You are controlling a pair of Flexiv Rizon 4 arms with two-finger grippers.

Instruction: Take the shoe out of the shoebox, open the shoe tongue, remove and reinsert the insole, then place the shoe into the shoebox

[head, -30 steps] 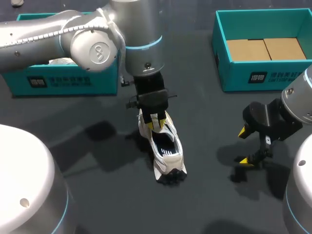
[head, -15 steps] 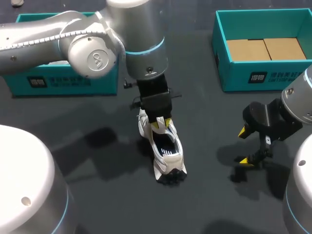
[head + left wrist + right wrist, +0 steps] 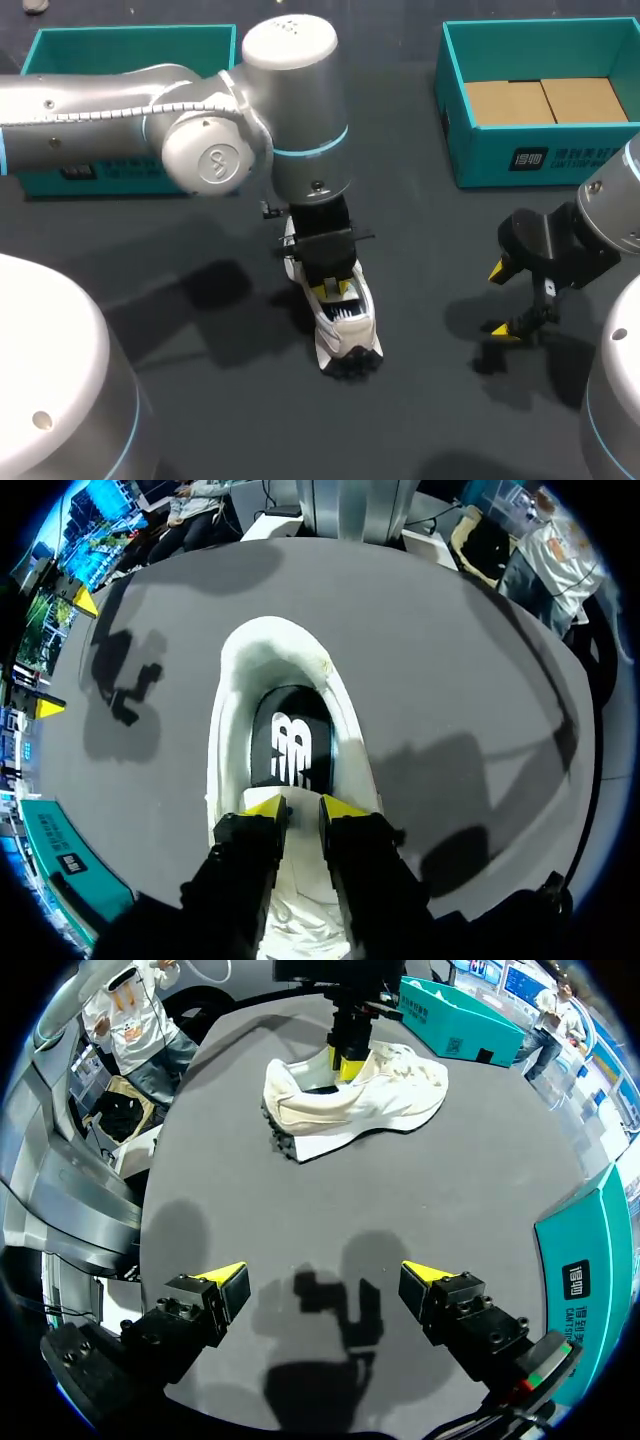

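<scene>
While our left gripper [image 3: 302, 808] hangs at the mouth of the white mesh running shoe [image 3: 345, 335], just above its black printed insole [image 3: 290, 745] — whether it is clamped on anything we cannot tell — the shoe stands upright on the dark grey table [image 3: 200, 400], outside the teal cardboard shoeboxes [image 3: 545, 160]. Our right gripper [image 3: 322, 1275] hovers well apart from it — fingers spread wide above the tabletop.

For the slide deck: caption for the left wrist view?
Left gripper over white shoe, dark insole visible inside.
</scene>
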